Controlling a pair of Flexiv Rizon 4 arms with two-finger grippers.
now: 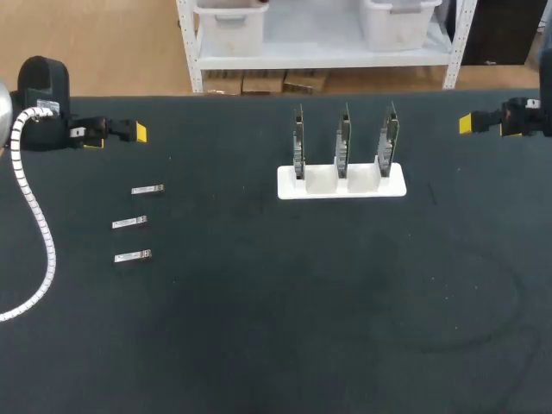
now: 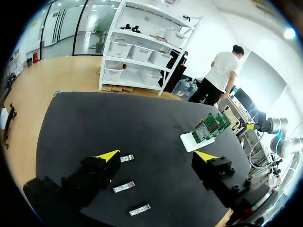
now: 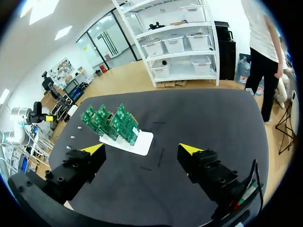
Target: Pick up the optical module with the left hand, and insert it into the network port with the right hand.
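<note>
Head view shows us three small silver metal optical modules [image 1: 129,223] lying in a column on the black tabletop [image 1: 259,302], near our left end effector [image 1: 136,132], whose fingers stand wide apart and empty. Our right end effector [image 1: 467,124], likewise wide and empty, hangs to the right of the white stand [image 1: 289,190] holding three upright green network cards [image 1: 343,142].

The right arm [image 1: 526,116] was cut off past the desk's right edge, the left arm [image 1: 39,103] past its left edge. From above, the left gripper [image 1: 138,133] and right gripper [image 1: 466,124] each showed 2 yellow tips, the gap visible. Ports on the 3 cards [image 1: 343,142] were too small to make out; so were the ends of the 3 modules [image 1: 132,223].
</note>
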